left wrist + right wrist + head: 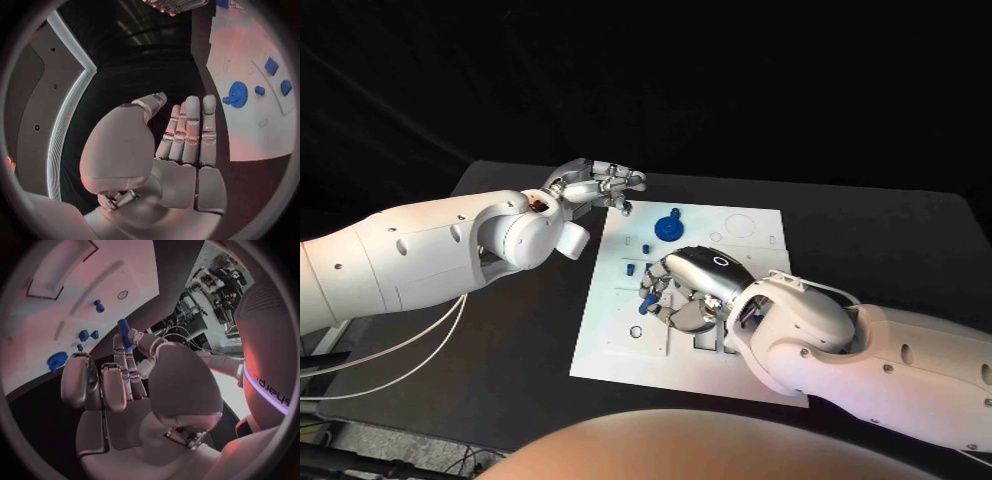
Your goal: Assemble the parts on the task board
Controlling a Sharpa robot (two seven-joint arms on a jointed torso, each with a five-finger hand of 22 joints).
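Observation:
The white task board (733,225) lies in the middle of the black table. A blue gear (671,227) stands near its far edge, also seen in the left wrist view as the blue gear (237,93). My right hand (687,290) hangs over the board's middle with its fingers pointing down. It pinches a short blue peg (125,334) between thumb and a finger. My left hand (596,185) hovers by the board's far left corner, and the left hand (181,145) is partly closed with bent fingers, holding nothing. Small blue parts (630,268) lie on the board beside the right hand.
More blue pieces (271,65) sit in the board near the gear. A left fingertip shows at the board's far left corner. Bare black table (531,330) stretches to the board's left.

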